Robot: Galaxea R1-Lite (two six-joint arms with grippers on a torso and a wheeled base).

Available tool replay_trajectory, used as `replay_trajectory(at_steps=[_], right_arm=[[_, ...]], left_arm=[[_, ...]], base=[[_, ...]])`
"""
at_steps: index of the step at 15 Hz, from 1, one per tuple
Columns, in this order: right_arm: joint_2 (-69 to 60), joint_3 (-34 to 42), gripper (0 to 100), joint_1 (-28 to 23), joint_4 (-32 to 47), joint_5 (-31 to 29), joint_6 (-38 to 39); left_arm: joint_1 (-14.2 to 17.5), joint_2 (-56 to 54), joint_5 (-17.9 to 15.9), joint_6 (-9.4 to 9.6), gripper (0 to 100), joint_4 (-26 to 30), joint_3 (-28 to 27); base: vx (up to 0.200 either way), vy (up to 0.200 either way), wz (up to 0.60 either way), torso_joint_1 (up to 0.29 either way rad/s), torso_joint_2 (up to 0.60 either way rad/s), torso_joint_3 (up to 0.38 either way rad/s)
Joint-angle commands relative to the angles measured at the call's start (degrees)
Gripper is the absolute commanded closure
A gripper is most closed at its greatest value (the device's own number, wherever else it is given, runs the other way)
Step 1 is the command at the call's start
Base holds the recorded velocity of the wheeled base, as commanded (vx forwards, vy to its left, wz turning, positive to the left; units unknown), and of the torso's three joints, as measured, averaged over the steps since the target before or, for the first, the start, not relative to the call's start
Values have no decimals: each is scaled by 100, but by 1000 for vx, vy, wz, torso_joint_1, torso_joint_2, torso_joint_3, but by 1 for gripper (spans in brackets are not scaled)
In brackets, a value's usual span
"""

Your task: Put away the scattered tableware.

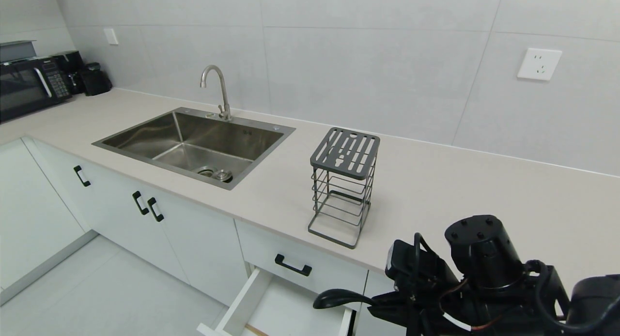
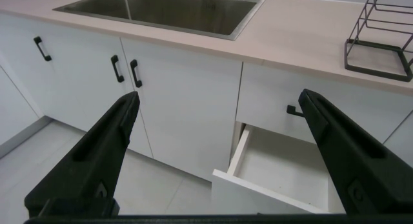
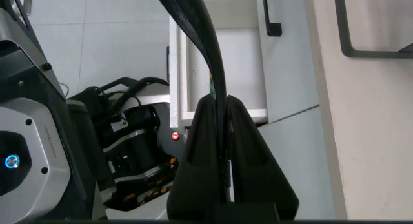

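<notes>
Right arm: located at 5 o'clock in the head view, nearest the camera. The right gripper [image 3: 221, 111] has its jaws closed on the black utensil [image 3: 200, 37], clamping the thin handle between both fingers. In the head view the rounded free end of the black utensil [image 1: 339, 296] projects from the gripper toward 9 o'clock and sits above the right-hand edge of the open drawer [image 1: 286, 307]. Which kind of tableware it is cannot be told. The drawer is white and pulled out from the cabinet front below the countertop [image 1: 460, 190]; the drawer directly above it is closed and carries a black handle [image 1: 293, 265]. Left arm: the left gripper [image 2: 219, 98] faces the cabinet fronts, jaws wide apart, with nothing between the fingers [image 2: 103, 153]. The open drawer [image 2: 277, 166] lies beyond it. Countertop: a dark grey wire rack [image 1: 345, 186] with a slotted top plate stands upright near the middle of the head view, at 12 o'clock from the open drawer and well apart from the gripper. A steel sink [image 1: 145, 132] is set into the countertop at 10 o'clock from the rack, with a curved faucet [image 1: 216, 91] at its far rim. A black microwave [image 1: 29, 86] stands at 9 o'clock, at the far end of the countertop. A white wall outlet [image 1: 539, 64] is mounted on the tiles at 2 o'clock from the rack.
</notes>
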Motion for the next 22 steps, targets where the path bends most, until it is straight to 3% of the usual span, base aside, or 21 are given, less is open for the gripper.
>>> replay_trajectory(at_steps=[1,12,20,22], right_arm=[[210,-66,100,136,-1,-43,-3],[1036,-734,100,434,-18,-236,6],[1387,-901,100,856,-256,-1080,621],[1519,-945,100,1067,-265,-1669,814]], left_arm=[[0,0,0,-1,0,-1,0],[0,0,0,-1,0,-1,0],[0,0,0,-1,0,-1,0],[0,0,0,-1,0,-1,0]], base=[[0,0,0,0,0,0],[0,0,0,0,0,0],[0,0,0,0,0,0],[0,0,0,0,0,0]])
